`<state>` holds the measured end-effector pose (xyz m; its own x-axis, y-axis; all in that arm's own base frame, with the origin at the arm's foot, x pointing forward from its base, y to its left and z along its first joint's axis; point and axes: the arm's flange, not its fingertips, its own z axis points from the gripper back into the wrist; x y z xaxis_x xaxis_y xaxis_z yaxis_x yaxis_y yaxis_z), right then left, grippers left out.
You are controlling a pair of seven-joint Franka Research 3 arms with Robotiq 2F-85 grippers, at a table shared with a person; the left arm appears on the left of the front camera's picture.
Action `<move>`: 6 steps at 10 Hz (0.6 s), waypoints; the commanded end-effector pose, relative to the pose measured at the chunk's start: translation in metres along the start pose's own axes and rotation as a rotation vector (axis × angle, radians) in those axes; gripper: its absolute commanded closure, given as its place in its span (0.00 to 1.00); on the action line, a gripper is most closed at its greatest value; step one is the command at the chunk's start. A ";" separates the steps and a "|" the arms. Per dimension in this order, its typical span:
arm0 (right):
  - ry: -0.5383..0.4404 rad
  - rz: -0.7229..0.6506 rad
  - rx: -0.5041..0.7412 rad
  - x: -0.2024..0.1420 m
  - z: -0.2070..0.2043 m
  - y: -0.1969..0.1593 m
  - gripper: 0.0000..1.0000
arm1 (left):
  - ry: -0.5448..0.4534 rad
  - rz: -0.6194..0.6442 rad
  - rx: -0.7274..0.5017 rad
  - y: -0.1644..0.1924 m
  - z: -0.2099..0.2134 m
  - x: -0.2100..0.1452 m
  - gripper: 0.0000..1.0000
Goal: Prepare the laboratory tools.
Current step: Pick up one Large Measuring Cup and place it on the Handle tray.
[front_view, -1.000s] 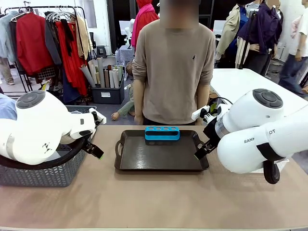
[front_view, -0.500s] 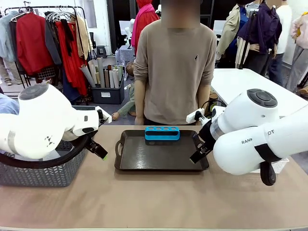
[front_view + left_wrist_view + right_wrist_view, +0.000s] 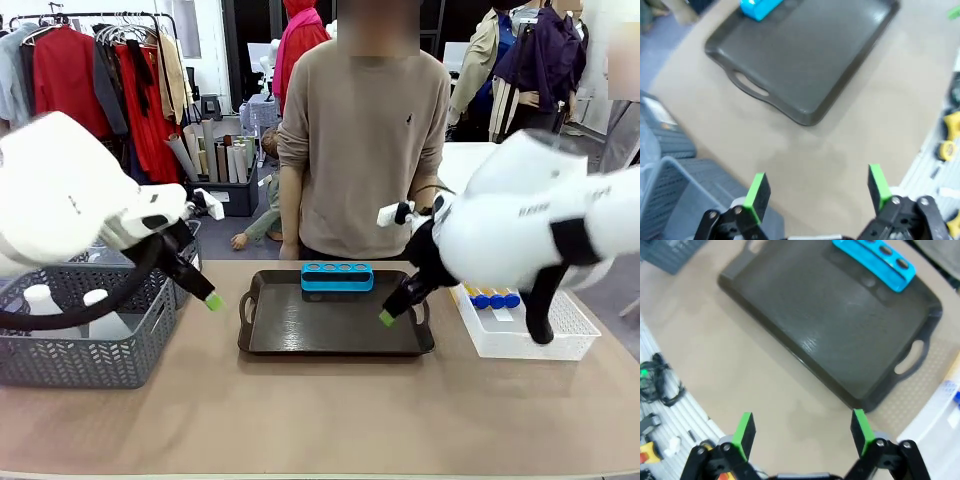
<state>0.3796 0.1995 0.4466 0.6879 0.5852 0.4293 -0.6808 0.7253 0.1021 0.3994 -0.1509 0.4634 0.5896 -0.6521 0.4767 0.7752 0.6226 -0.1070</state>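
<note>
- Left gripper point(image 3: 817, 187) hangs empty, fingers spread wide, above bare table between the grey basket point(image 3: 90, 360) at the left edge and the dark tray point(image 3: 320, 322) mid-table.
- Right gripper point(image 3: 802, 427), likewise spread and empty, hovers by the tray's right end.
- Blue-capped tubes point(image 3: 495, 299) lie in the white basket point(image 3: 520, 348) at the right edge, just right of the right gripper, plainly the nearer arm.
- White vessels point(image 3: 38, 297) stand in the grey basket, on the left gripper's side.
- The blue rack point(image 3: 337, 276) sits at the tray's far edge.
</note>
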 end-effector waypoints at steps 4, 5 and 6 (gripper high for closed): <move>-0.015 0.009 0.131 0.034 0.066 -0.049 0.00 | -0.032 -0.074 -0.064 0.052 0.049 0.020 0.00; -0.042 -0.008 0.141 0.037 0.072 -0.063 0.00 | -0.055 -0.061 -0.059 0.058 0.047 0.021 0.00; -0.077 -0.033 0.128 0.037 0.072 -0.072 0.00 | -0.087 -0.056 -0.041 0.058 0.044 0.022 0.00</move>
<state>0.4244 0.1464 0.5251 0.7024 0.5454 0.4573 -0.6802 0.7035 0.2058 0.4423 -0.1060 0.5114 0.5407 -0.6595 0.5223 0.8107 0.5743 -0.1140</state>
